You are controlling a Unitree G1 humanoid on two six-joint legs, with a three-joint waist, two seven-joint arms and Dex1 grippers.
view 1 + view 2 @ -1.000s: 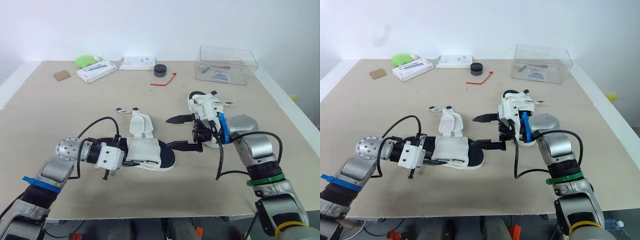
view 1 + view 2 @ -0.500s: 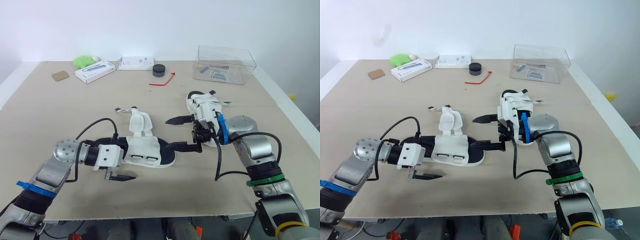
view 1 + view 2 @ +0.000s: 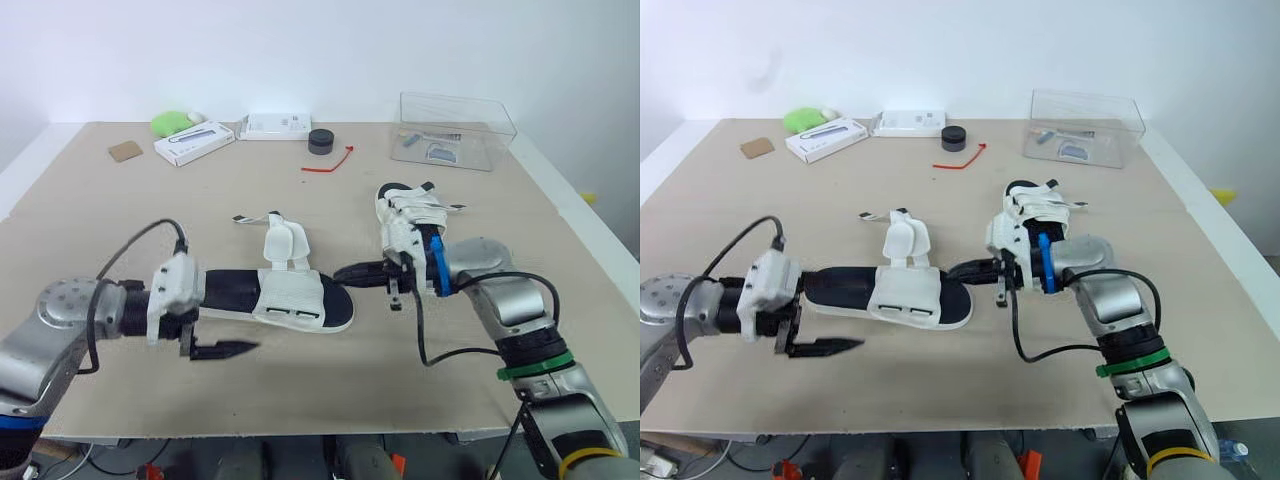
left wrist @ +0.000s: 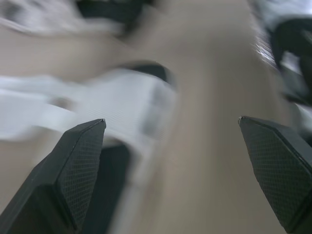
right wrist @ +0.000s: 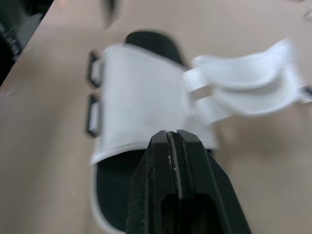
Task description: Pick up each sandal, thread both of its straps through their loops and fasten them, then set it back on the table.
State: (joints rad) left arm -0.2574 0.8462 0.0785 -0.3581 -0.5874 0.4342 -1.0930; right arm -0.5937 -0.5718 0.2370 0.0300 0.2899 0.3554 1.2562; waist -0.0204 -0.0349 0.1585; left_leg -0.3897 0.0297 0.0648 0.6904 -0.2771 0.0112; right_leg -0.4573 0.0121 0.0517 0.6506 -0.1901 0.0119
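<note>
Pickup step: the white-strapped black sandal [image 3: 290,300] must be grasped by the released left end effector [image 4: 170,123] at 8 o'clock, the right end effector [image 5: 171,136] being clenched.

Two sandals, both lying sole-down on the table [image 3: 120,230].
The near sandal [image 3: 262,294] lies crosswise at mid-table and has a black footbed, a white sole and a white ribbed upper toward its right-hand end. Its two straps [image 3: 284,243] are unfastened and flipped back on the far side, away from the dark loops [image 5: 92,73] on the upper's near edge. The far sandal [image 3: 404,214] sits to the right with white straps bunched over it; whether they are fastened cannot be told.
</note>
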